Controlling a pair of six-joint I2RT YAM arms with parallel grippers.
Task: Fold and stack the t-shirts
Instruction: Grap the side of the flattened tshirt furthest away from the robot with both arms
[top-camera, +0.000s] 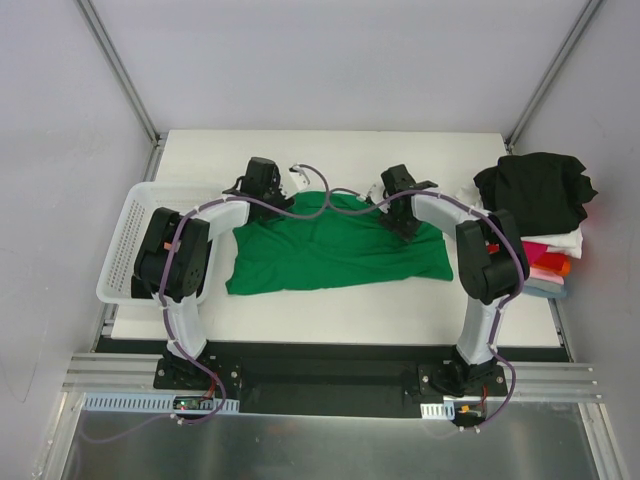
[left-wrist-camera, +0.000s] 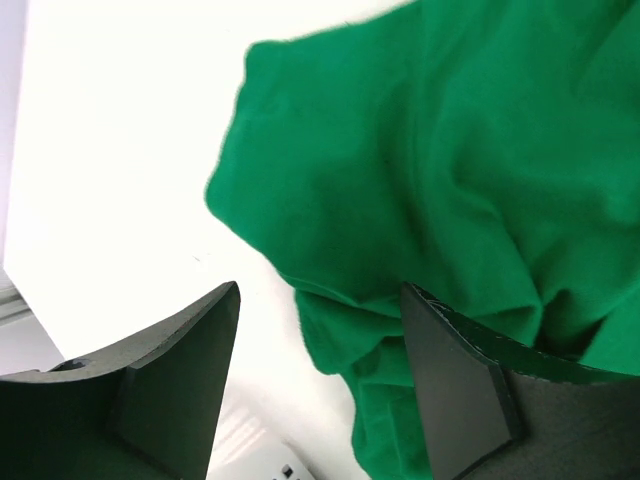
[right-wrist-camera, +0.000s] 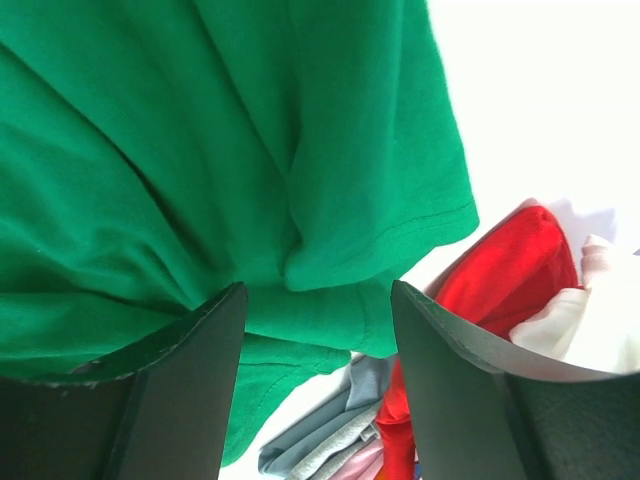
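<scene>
A bright green t-shirt (top-camera: 335, 250) lies spread and wrinkled on the white table. My left gripper (top-camera: 283, 203) is over its far left corner, my right gripper (top-camera: 405, 222) over its far right part. In the left wrist view my gripper (left-wrist-camera: 318, 290) is open, with a bunched edge of the green shirt (left-wrist-camera: 430, 180) below, close to the right finger (left-wrist-camera: 450, 380). In the right wrist view my gripper (right-wrist-camera: 317, 287) is open above a green sleeve (right-wrist-camera: 380, 220). A pile of t-shirts sits at the right: black (top-camera: 535, 190) on top, white, red (right-wrist-camera: 510, 265) and pink below.
A white mesh basket (top-camera: 128, 235) stands at the table's left edge beside my left arm. The shirt pile (top-camera: 548, 262) overhangs the right edge, with grey-blue cloth (right-wrist-camera: 330, 440) at its bottom. White walls and metal posts surround the table.
</scene>
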